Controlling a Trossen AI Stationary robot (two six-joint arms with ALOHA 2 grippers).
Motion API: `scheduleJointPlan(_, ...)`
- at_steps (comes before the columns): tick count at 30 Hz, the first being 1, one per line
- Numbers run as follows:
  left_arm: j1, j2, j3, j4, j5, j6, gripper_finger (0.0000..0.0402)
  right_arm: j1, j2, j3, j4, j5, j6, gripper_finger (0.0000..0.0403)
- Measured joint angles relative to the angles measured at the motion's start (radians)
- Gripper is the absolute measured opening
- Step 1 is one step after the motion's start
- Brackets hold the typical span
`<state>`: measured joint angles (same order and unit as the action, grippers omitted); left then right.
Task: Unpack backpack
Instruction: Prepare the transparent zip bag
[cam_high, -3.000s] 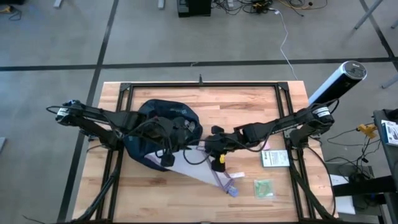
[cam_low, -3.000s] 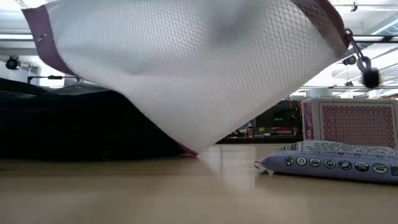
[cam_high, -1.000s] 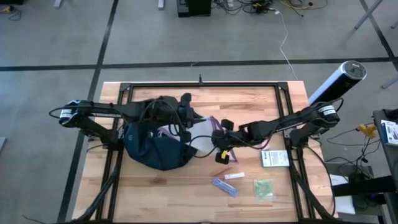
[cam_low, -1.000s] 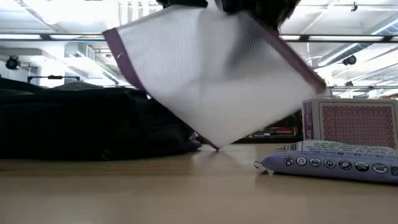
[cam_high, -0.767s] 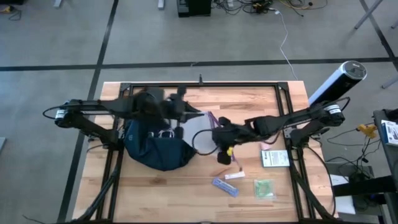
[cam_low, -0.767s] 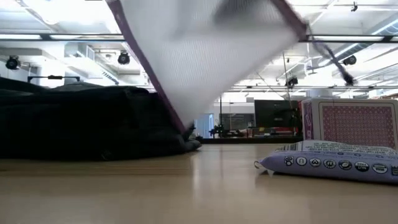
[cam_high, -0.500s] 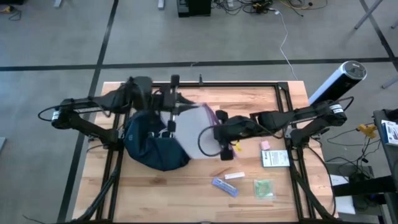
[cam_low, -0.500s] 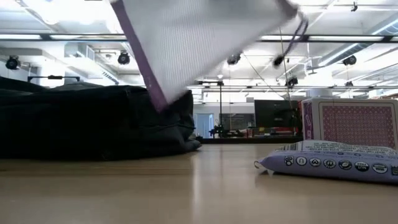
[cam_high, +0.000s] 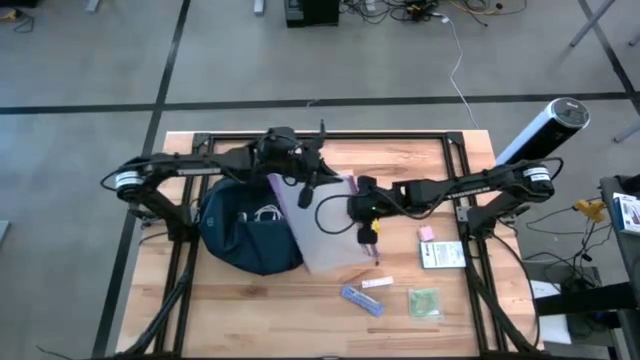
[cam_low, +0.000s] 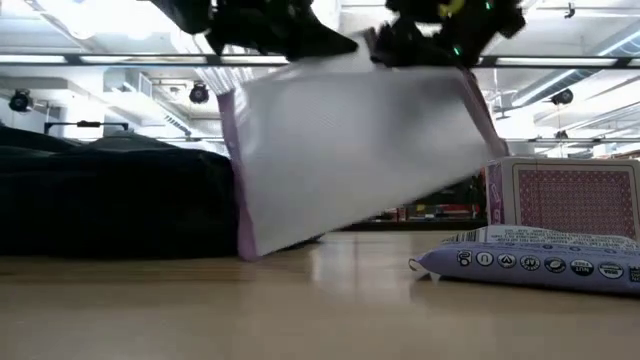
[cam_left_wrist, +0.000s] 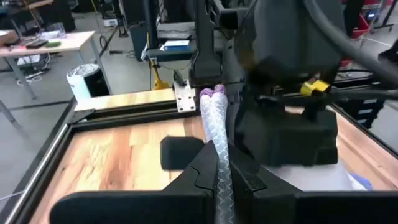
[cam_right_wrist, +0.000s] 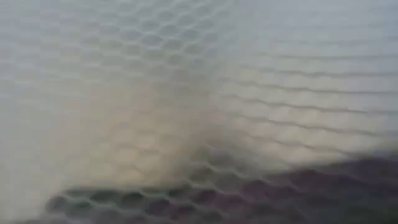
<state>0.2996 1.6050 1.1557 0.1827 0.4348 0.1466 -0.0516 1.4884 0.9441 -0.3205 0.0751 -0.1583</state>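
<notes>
The dark navy backpack (cam_high: 243, 238) lies slumped on the table's left half, its bottom on the wood (cam_low: 110, 205). A clear mesh pouch with purple edging (cam_high: 325, 228) hangs slanted between my two grippers, right of the backpack (cam_low: 360, 160). My left gripper (cam_high: 305, 183) is shut on its top edge well away from the backpack side (cam_left_wrist: 219, 180). My right gripper (cam_high: 358, 200) is shut lower down, behind the pouch. The pouch's lower left corner (cam_low: 245, 250) is down at table level; touching or not, I cannot tell. My left gripper pinches the pouch's purple-trimmed top edge (cam_left_wrist: 217, 146) between its two fingers, well away from the corner on the backpack's side. The fingers come roughly level from the table's far left. The pouch hangs below them, spread flat. My right gripper is against the pouch's mesh, well below its top edge, slanting down from the table's right. In the right wrist view the mesh (cam_right_wrist: 186, 112) covers the fingers, so the kind of hold is hidden. The pouch hangs below, drawn flat between both grippers.
Near the front right lie a blue-purple wipes pack (cam_high: 362, 300), a small white strip (cam_high: 377, 283), a green packet (cam_high: 424, 302) and a card box (cam_high: 442, 255). A black frame (cam_high: 320, 138) rims the table. Bare wood lies at the front left.
Both grippers have moved the pouch, which now sits lower in the low view. My left gripper went toward the far edge, then right and down; my right gripper went toward the far edge. The pouch has turned about and spread out, hanging broad beside the backpack, which stayed put.
</notes>
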Motion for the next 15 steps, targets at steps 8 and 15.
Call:
scheduleJointPlan(8, 0.001, 0.166, 0.082, 0.009, -0.039, -0.074, 0.0, -0.181, -0.063, -0.198, 0.267, -0.336, -0.072, 0.0)
scheduleJointPlan(15, 0.069, 0.261, 0.152, -0.001, -0.038, -0.134, 0.0, -0.241, -0.104, -0.218, 0.36, -0.508, -0.154, 0.0)
